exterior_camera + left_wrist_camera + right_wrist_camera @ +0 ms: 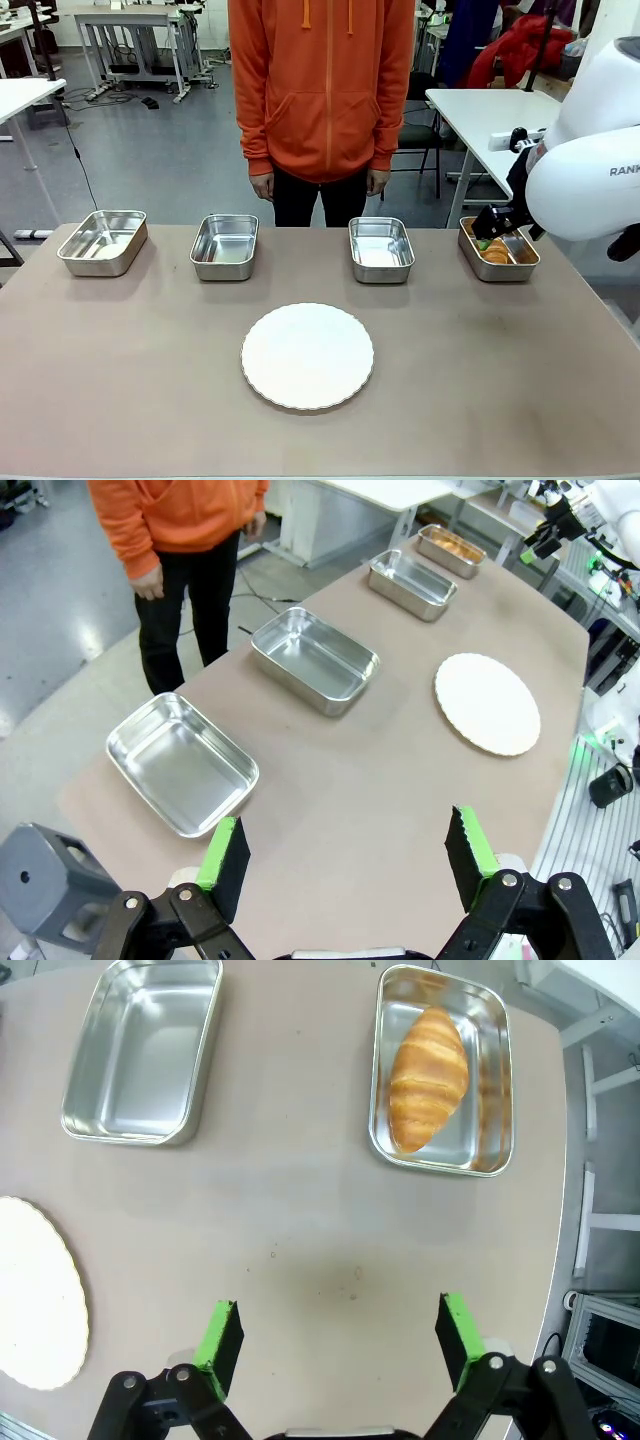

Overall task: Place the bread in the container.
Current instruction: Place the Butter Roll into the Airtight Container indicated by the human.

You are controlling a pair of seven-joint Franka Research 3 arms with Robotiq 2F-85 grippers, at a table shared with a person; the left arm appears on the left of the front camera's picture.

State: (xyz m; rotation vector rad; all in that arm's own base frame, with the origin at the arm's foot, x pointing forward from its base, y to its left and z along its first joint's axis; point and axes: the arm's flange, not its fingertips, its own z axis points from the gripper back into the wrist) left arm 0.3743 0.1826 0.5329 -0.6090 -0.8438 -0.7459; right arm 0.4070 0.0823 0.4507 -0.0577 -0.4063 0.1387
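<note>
Lying lengthwise, bread leaves container's far end empty.

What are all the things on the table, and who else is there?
croissant: one, golden brown, lying in the tray at the robot's far right.
tray with the croissant: one, shiny steel, right end of the row.
other trays: three, shiny steel, same row, nothing visible inside.
plate: one, white, middle of the table.
table: one, brown.
person: one, orange hoodie, standing at the far side.
left gripper: open, holding nothing.
right gripper: open, holding nothing, above the table.
</note>
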